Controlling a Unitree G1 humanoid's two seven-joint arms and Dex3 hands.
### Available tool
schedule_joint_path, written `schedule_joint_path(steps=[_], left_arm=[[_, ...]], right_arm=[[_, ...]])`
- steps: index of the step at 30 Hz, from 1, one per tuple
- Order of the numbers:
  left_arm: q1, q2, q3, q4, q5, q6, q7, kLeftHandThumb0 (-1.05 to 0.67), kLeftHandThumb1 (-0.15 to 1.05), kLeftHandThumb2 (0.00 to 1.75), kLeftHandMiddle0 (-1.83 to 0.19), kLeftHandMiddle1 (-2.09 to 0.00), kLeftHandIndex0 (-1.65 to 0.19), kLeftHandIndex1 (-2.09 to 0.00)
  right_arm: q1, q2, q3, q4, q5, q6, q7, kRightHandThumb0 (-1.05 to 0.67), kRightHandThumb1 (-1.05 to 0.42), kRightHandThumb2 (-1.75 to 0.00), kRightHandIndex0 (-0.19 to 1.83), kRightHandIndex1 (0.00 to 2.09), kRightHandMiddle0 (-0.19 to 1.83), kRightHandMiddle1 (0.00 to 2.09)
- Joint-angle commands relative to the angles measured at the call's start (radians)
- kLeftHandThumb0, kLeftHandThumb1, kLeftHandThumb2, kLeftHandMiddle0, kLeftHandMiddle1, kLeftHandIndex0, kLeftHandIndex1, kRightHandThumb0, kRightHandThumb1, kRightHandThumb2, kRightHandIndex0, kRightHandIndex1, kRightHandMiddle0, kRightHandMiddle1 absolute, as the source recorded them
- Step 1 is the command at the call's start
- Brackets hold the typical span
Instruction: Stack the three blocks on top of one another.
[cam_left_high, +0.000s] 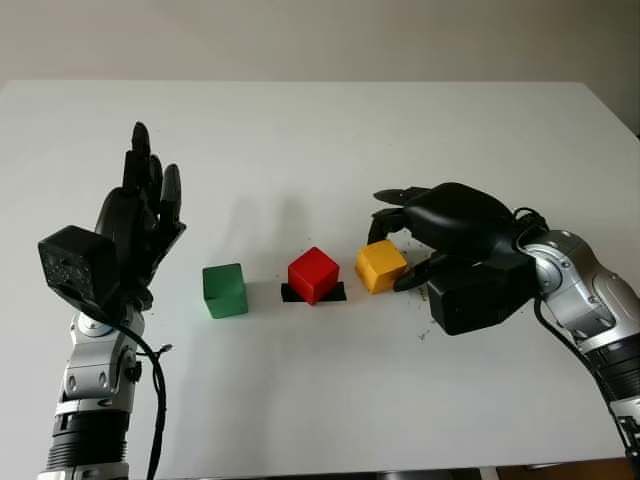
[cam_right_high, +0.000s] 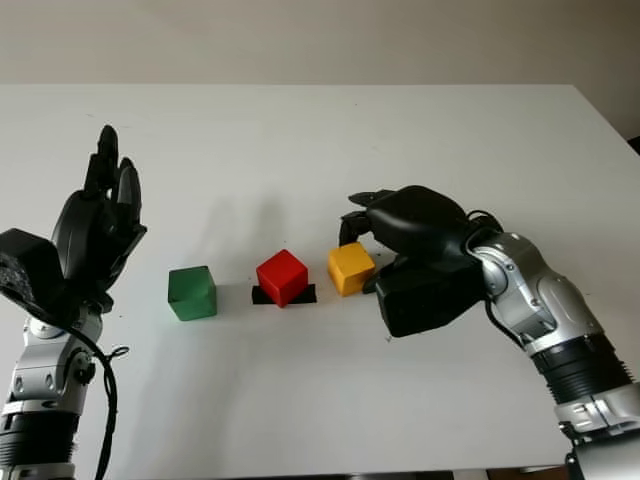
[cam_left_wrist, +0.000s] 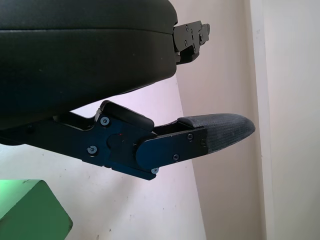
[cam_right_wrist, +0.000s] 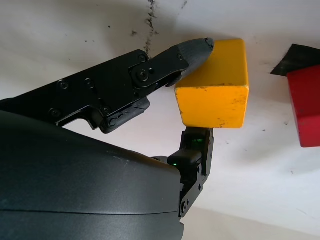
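Note:
Three blocks stand in a row on the white table (cam_left_high: 320, 130): a green block (cam_left_high: 225, 290) on the left, a red block (cam_left_high: 313, 274) in the middle on a patch of black tape (cam_left_high: 337, 293), and a yellow block (cam_left_high: 380, 266) on the right. My right hand (cam_left_high: 395, 250) reaches over the yellow block from the right. One finger presses its far side and the thumb its near side, as the right wrist view shows at the fingertip (cam_right_wrist: 197, 47). The yellow block still sits on the table. My left hand (cam_left_high: 150, 185) is raised, open, left of the green block.
A corner of the green block (cam_left_wrist: 30, 212) lies below my left hand in the left wrist view. The table's front edge runs close to both forearms. Bare white surface stretches behind the blocks to the far edge.

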Motion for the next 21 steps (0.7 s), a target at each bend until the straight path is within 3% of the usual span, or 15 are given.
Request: schedule_joint_path(steps=[1, 21], left_arm=[[-0.001, -0.004, -0.004, -0.024, 0.0, 0.001, 0.002, -0.75, 1.05, 0.62, 0.19, 0.0, 0.19, 0.0], [0.01, -0.016, -0.007, -0.022, 0.017, -0.016, 0.016, -0.73, 1.05, 0.57, 0.19, 0.0, 0.19, 0.0]], right_arm=[[0.007, 0.006, -0.003, 0.005, 0.005, -0.014, -0.015, -0.6, -0.9, -0.05, 0.3, 0.08, 0.45, 0.99], [0.024, 0.044, -0.044, 0.065, 0.116, -0.058, -0.098, -0.41, -0.96, -0.05, 0.4, 0.09, 0.51, 1.23]])
